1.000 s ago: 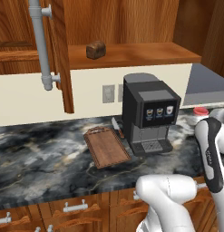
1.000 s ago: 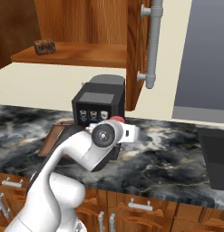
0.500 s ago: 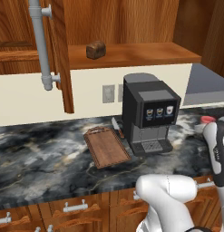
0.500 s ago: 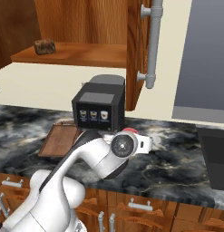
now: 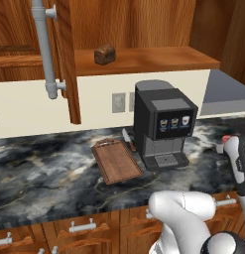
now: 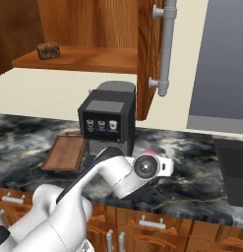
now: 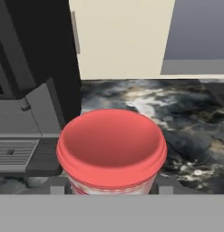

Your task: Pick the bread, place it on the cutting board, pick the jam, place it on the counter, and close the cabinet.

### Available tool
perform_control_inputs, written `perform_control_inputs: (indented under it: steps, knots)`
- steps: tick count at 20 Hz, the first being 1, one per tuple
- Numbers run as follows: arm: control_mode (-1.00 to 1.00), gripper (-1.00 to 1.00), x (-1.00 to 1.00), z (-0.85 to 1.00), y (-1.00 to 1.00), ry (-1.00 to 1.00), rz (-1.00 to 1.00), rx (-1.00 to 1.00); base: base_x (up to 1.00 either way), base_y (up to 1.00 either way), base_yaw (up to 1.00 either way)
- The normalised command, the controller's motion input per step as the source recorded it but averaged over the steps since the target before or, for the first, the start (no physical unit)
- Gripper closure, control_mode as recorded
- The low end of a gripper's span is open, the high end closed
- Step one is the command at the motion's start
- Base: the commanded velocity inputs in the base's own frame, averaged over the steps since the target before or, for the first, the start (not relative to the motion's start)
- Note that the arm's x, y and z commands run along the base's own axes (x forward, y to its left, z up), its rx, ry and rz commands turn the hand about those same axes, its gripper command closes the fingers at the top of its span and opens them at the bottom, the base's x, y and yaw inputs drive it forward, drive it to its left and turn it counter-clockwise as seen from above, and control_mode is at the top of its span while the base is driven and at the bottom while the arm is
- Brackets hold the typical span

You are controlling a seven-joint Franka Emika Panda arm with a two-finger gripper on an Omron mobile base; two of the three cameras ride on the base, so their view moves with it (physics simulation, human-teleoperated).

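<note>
Left base view: I see the bread (image 5: 104, 54) on the wooden shelf (image 5: 144, 58) of the open cabinet (image 5: 64, 59). The cutting board (image 5: 116, 161) lies bare on the counter (image 5: 39, 168), just left of the coffee machine (image 5: 163, 124).

Right base view: my arm (image 6: 101, 174) reaches rightward over the counter's front edge.

Hand view: the jam (image 7: 112, 152) sits between my gripper (image 7: 111, 189) fingers, which close on its sides, right of the machine's drip tray (image 7: 16, 152).

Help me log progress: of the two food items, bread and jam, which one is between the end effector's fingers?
The jam, the red-lidded jar at the end effector, beside the coffee machine. The bread sits on the wooden shelf.
</note>
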Motion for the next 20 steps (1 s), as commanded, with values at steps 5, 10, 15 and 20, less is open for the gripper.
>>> perform_control_inputs:
  steps: [5, 10, 15, 20]
  knots:
    - [-1.00, 1.00, 0.17, -0.39, -0.17, 0.02, 0.00, 0.00, 0.00, 0.00, 0.00]
    - [-1.00, 1.00, 0.21, -0.43, -0.05, 0.00, 0.00, 0.00, 0.00, 0.00, 0.00]
    - [-1.00, 1.00, 0.29, -0.23, -0.03, 0.05, 0.00, 0.00, 0.00, 0.00, 0.00]
    - [-1.00, 1.00, 0.26, -0.18, 0.00, 0.09, 0.00, 0.00, 0.00, 0.00, 0.00]
